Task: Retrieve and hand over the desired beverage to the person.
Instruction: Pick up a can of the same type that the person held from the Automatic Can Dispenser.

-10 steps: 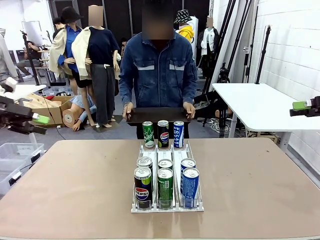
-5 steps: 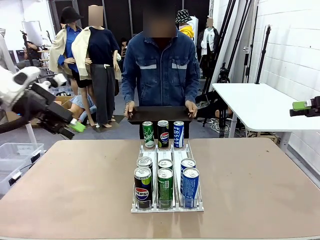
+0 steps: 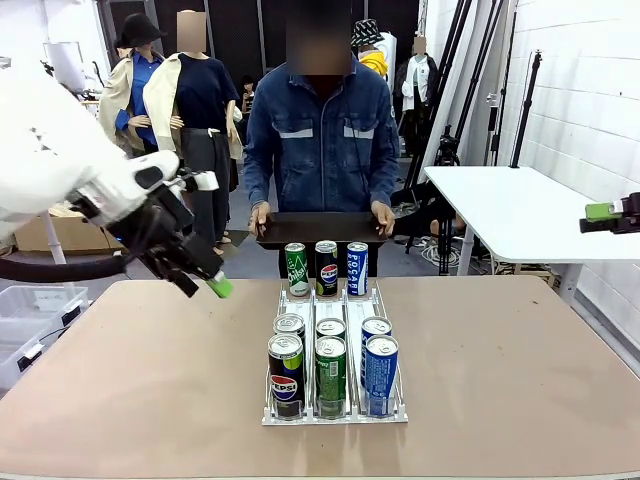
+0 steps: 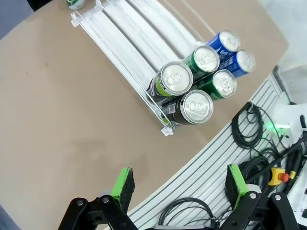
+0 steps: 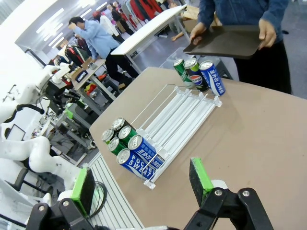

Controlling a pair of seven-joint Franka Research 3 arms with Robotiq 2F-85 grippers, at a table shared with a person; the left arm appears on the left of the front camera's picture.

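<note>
A clear three-lane rack [image 3: 334, 300] holds drink cans in the table's middle. A green can [image 3: 296, 268], a black Pepsi can [image 3: 327, 267] and a blue Pocari can [image 3: 357, 268] stand at its far end. Several more cans [image 3: 331, 365] stand at its near end. The person [image 3: 320, 140] stands at the far side, both hands holding a dark tray [image 3: 318, 230]. My left gripper [image 3: 208, 281] hangs open above the table, left of the rack's far end. In its wrist view the left gripper [image 4: 180, 184] looks down on the near cans [image 4: 199, 84]. My right gripper [image 3: 610, 212] is open at the far right edge, off the table; the right gripper [image 5: 142, 187] is empty.
A white side table [image 3: 520, 210] stands at the right behind my right gripper. A clear plastic bin [image 3: 25, 310] sits on the floor at the left. Cables [image 4: 249, 129] lie below the table's near edge. Bare tabletop [image 3: 150, 380] flanks the rack on both sides.
My left arm has swung in from the far left, over the table toward the rack. The right arm, the cans and the person's tray have stayed put.
</note>
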